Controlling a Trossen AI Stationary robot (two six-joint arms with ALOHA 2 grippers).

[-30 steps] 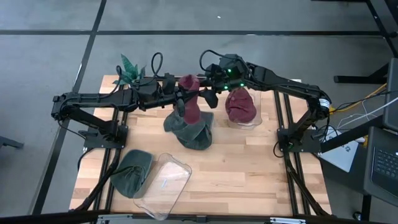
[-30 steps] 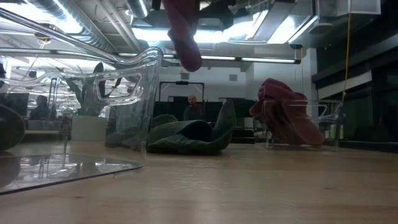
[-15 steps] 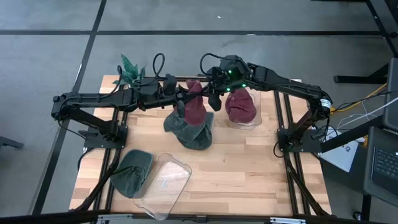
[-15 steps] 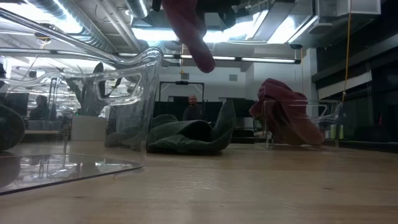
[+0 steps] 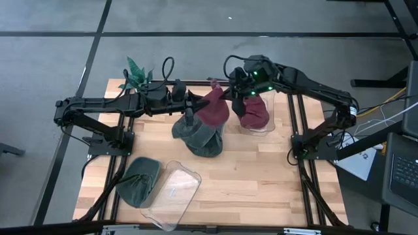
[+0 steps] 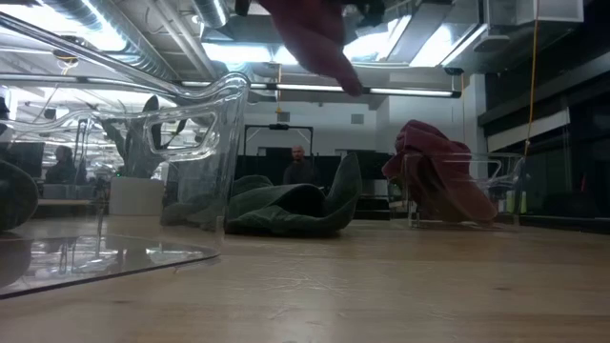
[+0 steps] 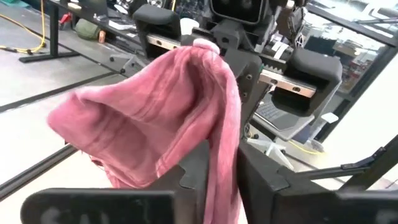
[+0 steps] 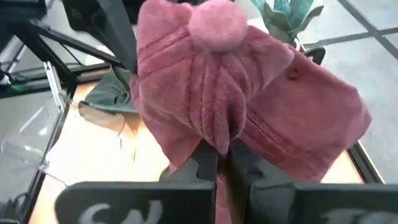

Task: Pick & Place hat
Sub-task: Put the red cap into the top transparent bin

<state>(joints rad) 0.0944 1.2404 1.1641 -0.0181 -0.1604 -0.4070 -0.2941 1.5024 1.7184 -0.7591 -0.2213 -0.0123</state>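
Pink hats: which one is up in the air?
The pink pompom hat pinched in the right fingers, above the table; the other pink hat sits in its clear holder.

- A robotics lab or industrial test space is showing here, not a home.
- A wooden desk (image 5: 261,170) is sitting on a dark metal frame, standing on a grey concrete floor (image 5: 52,52) marked with dark lines.
- Exposed silver ducts (image 6: 143,38) and strip lights are running across an open ceiling.
- A person (image 6: 298,168) is standing far back among other workstations.
- Cables (image 5: 385,108) and a laptop (image 5: 401,173) are lying beside the rig.
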